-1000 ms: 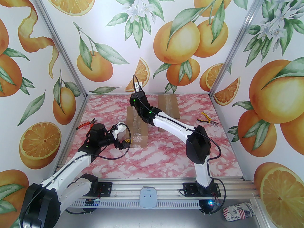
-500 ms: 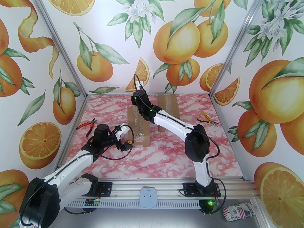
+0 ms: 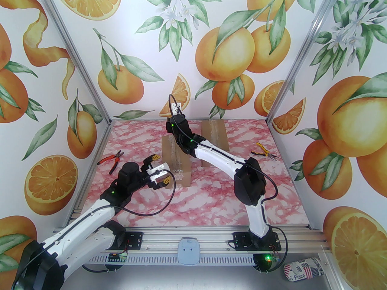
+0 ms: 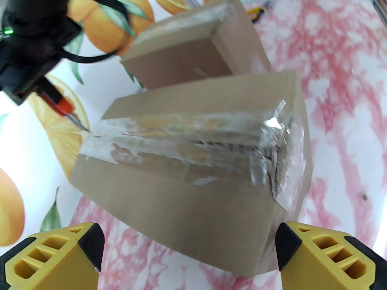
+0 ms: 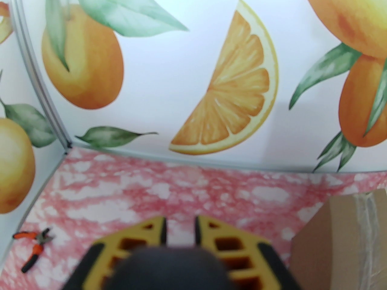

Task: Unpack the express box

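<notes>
We see the pink marbled desk (image 3: 211,198) carrying the taped express box (image 3: 177,162) left of centre, with a second cardboard box (image 3: 214,134) beyond it to the right, apart. Our left claw (image 3: 161,168) stands wide at the express box's near end, holding nothing. Our right claw (image 5: 180,231), narrowed, grips an orange-tipped cutter (image 4: 65,107) whose point touches the tape at the far end. Red pliers (image 3: 110,160) lie far left, yellow pliers (image 3: 263,151) far right.

Bright, even light; glare on tape (image 4: 273,122); wrist views blurred.
</notes>
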### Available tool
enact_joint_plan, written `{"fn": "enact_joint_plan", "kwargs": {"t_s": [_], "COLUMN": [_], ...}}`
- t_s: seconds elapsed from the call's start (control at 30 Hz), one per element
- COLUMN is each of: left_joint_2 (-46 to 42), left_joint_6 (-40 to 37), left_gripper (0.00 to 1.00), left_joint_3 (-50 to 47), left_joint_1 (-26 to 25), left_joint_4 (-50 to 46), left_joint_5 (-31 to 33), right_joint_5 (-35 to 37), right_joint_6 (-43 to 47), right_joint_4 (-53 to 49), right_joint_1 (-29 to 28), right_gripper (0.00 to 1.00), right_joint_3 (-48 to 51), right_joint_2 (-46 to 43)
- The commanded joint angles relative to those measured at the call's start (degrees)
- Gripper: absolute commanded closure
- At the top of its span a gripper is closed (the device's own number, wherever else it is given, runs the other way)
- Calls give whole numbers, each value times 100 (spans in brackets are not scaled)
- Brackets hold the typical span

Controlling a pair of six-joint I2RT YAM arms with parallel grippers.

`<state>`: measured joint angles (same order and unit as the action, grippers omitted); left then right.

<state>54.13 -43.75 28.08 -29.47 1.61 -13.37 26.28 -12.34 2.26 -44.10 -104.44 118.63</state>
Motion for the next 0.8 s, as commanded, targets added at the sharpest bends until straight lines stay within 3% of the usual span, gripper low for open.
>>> {"fn": "enact_joint_plan", "kwargs": {"t_s": [0.0,0.33,0.77], "left_joint_2": [265,611,184], "left_joint_6": [-580,-774,-523], "left_gripper": [7,11,8], "left_joint_3": [267,364,492], "left_joint_1": [-76,-137,-146], "left_joint_4": [-125,-158,-133], "left_joint_5": [-7,-189,-381], "right_joint_5": [-35,-13,131], "right_joint_6": [133,249,368], "right_joint_4": [254,240,547], "right_joint_1": [35,37,37], "right_gripper": [99,99,100], "right_joint_3": [37,-54,146], "right_joint_2": [107,274,51]}}
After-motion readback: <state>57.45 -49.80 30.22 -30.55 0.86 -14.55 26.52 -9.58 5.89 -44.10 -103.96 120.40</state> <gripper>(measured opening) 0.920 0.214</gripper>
